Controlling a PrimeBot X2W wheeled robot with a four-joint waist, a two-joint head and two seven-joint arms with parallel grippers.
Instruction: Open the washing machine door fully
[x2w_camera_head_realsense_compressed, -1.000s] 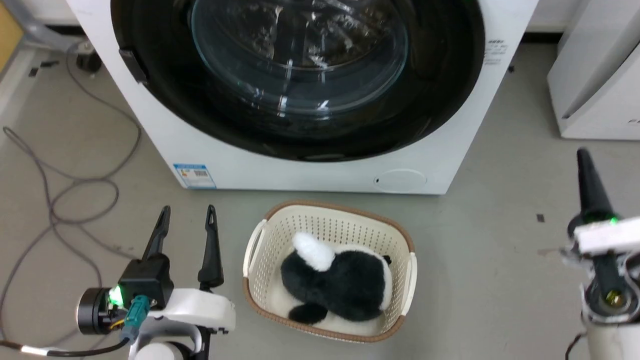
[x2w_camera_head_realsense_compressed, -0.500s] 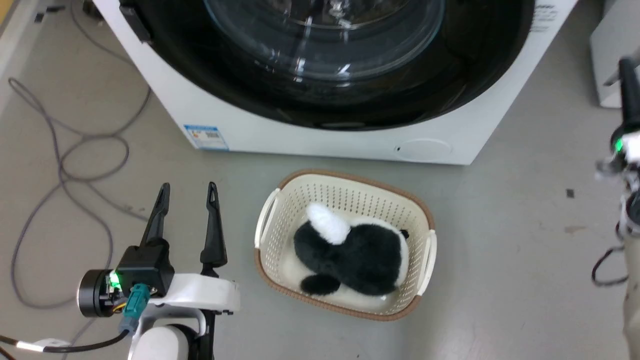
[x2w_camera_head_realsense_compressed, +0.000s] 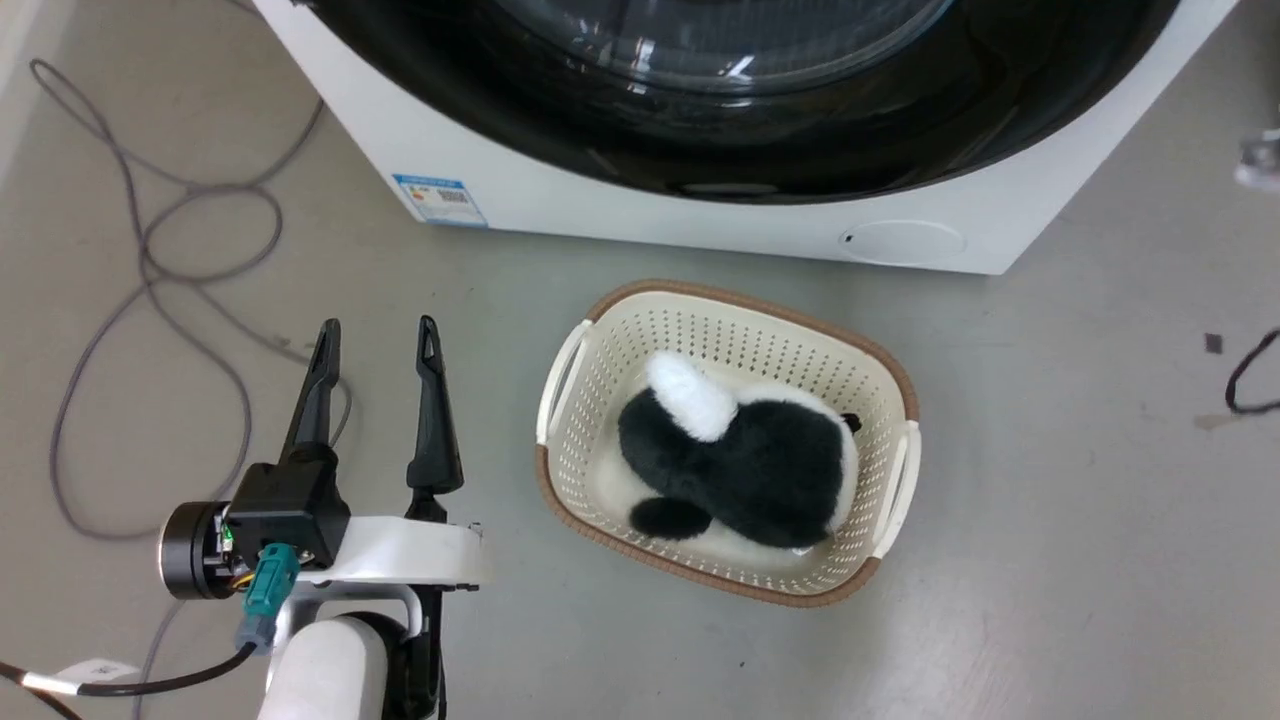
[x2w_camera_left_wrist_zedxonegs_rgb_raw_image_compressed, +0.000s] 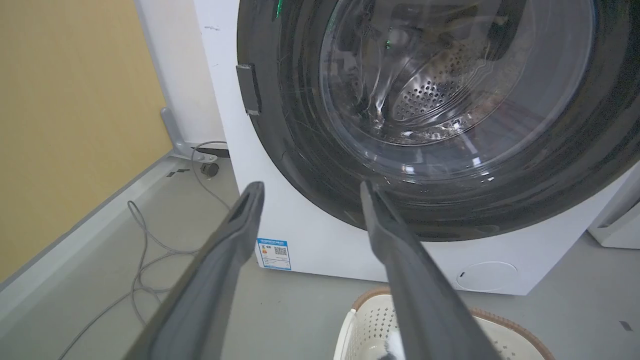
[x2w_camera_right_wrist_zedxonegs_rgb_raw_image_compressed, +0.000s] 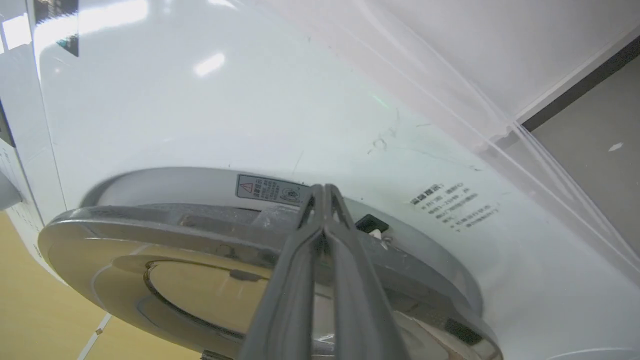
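The white washing machine (x2w_camera_head_realsense_compressed: 620, 210) stands across the top of the head view. Its glossy black washing machine door (x2w_camera_head_realsense_compressed: 700, 150) stands slightly ajar; in the left wrist view the door (x2w_camera_left_wrist_zedxonegs_rgb_raw_image_compressed: 310, 165) shows its clear glass window (x2w_camera_left_wrist_zedxonegs_rgb_raw_image_compressed: 440, 90) and the steel drum behind. My left gripper (x2w_camera_head_realsense_compressed: 378, 330) hovers open over the floor, left of the basket, holding nothing, fingers pointing at the machine (x2w_camera_left_wrist_zedxonegs_rgb_raw_image_compressed: 280, 220). In the right wrist view my right gripper (x2w_camera_right_wrist_zedxonegs_rgb_raw_image_compressed: 324, 192) is shut, its tips at the door's silvery rim (x2w_camera_right_wrist_zedxonegs_rgb_raw_image_compressed: 165, 225) by the gap to the white front (x2w_camera_right_wrist_zedxonegs_rgb_raw_image_compressed: 200, 110), beside a small black latch (x2w_camera_right_wrist_zedxonegs_rgb_raw_image_compressed: 367, 223).
A cream basket (x2w_camera_head_realsense_compressed: 580, 360) with a black-and-white plush toy (x2w_camera_head_realsense_compressed: 740, 465) sits on the floor just before the machine. Grey cables (x2w_camera_head_realsense_compressed: 150, 250) loop on the floor at the left. A yellow wall (x2w_camera_left_wrist_zedxonegs_rgb_raw_image_compressed: 65, 125) stands left of the machine, and another white appliance (x2w_camera_left_wrist_zedxonegs_rgb_raw_image_compressed: 620, 225) to its right.
The head camera has tilted down, so the machine and basket sit differently in view. My right gripper rose up the right edge and out of the head view. The left gripper kept its place.
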